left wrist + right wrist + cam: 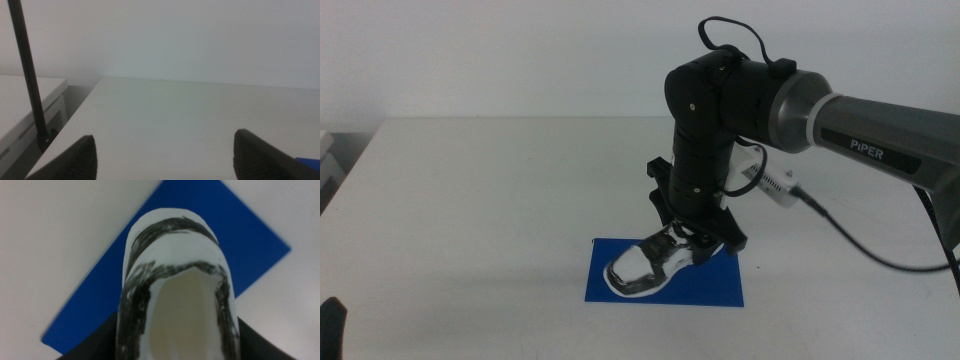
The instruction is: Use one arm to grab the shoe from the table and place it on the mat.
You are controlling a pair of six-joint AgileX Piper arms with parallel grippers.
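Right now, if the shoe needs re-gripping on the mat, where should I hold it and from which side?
Grip the shoe across the sides of its heel opening, coming straight down from above, as the right gripper does. There it is narrow, and its sole faces the mat. The left gripper waits, open, at the table's near left.

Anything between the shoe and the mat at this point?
Nothing visible. The right gripper holds the shoe at its heel end, directly over the blue mat; contact underneath can't be seen. The left gripper waits open, away from it.
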